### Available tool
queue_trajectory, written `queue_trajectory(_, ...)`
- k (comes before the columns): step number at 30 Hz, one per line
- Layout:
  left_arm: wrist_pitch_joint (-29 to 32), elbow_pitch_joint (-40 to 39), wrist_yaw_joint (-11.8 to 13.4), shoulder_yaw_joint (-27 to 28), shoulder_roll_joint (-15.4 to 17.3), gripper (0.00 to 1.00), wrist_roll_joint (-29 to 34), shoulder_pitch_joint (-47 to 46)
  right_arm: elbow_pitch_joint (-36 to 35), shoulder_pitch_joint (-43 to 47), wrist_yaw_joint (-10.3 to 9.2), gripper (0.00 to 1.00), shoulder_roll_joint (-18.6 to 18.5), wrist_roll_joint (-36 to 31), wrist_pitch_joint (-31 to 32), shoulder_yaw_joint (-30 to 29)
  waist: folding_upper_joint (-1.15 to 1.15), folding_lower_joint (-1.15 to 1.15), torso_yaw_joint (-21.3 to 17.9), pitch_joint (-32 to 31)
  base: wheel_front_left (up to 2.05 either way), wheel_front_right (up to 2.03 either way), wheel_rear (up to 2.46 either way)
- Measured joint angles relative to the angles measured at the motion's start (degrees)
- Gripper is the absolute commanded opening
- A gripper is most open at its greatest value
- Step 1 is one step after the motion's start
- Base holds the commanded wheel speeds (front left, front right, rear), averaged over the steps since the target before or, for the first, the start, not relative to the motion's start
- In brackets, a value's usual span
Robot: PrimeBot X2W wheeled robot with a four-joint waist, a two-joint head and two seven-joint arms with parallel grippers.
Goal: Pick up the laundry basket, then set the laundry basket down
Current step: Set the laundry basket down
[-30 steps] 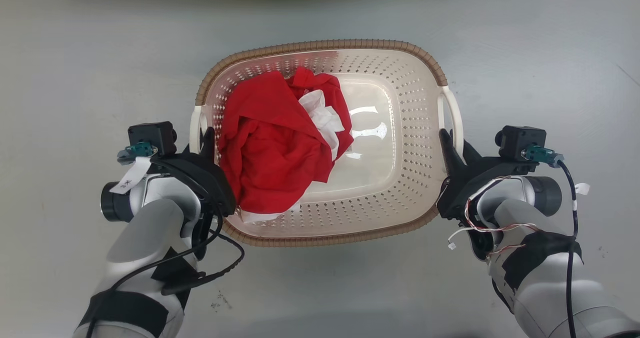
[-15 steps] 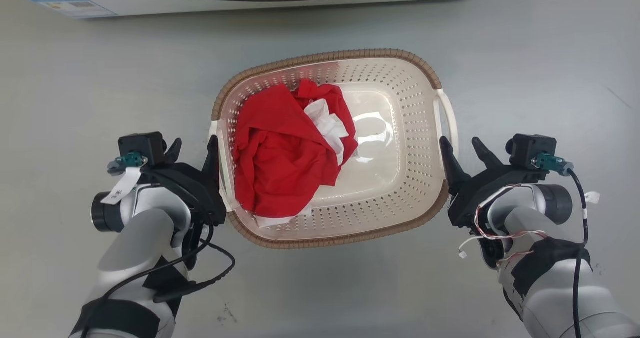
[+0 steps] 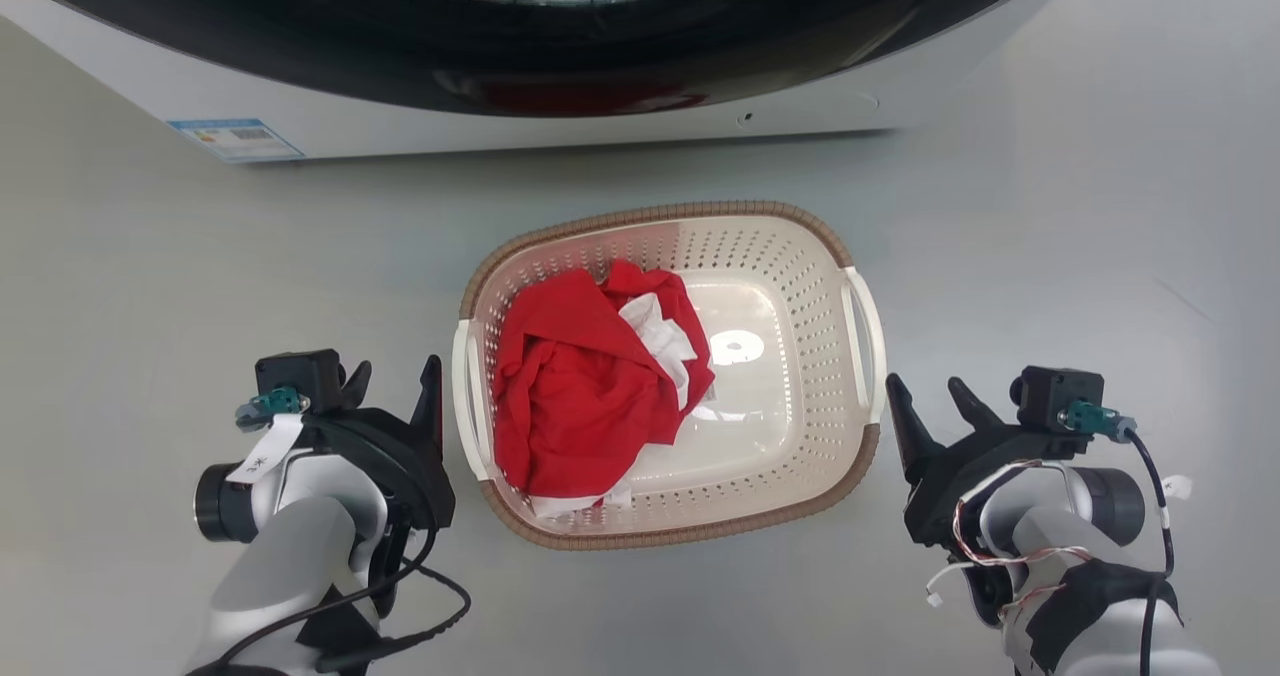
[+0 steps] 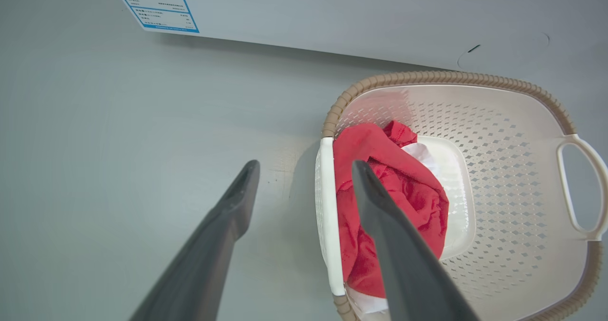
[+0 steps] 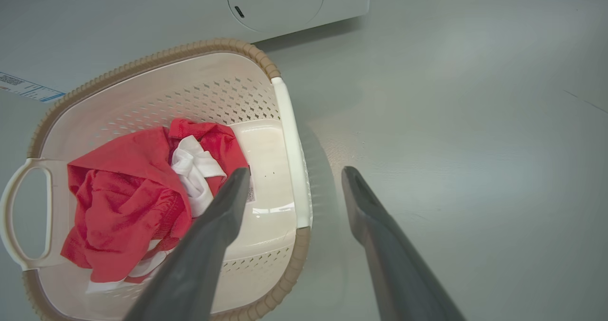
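The laundry basket, cream with a brown rim, stands on the grey floor in front of the washer. A red and white garment lies in its left half. My left gripper is open just left of the basket's left handle, a small gap from it. My right gripper is open just right of the right handle, holding nothing. From the left wrist, the left gripper hovers over the white handle. The right wrist view has the right gripper above the other handle.
The washer, white with a dark round door, spans the top of the head view, a blue label at its lower left. Its front panel stands close behind the basket. Bare grey floor lies on both sides.
Both grippers opened off the basket's handles and rose. The head camera shifted, bringing the washer into view and making the basket look smaller.
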Motion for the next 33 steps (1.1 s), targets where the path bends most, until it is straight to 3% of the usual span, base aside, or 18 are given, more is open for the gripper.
queue_trajectory(14,-0.4,-3.9,0.1,-0.9,1.3,1.0,1.4,7.8,-3.4,7.3,0.18,1.0,-0.8,0.0,-0.3,-0.5,0.0,0.0,-0.3,-11.6,0.0,0.0,0.0)
queue_trajectory(21,-0.4,-8.9,1.6,0.0,1.9,1.0,2.2,12.7,-7.7,11.4,0.15,1.0,-2.1,-0.4,-0.3,-2.1,0.0,0.0,-0.7,-17.5,0.0,0.0,0.0)
queue_trajectory(33,-0.4,-21.7,4.7,1.1,3.6,1.0,5.6,22.5,-18.6,20.0,-2.96,1.0,-4.0,-3.3,-0.3,-4.9,0.0,0.0,-1.3,-26.9,0.0,0.0,0.0)
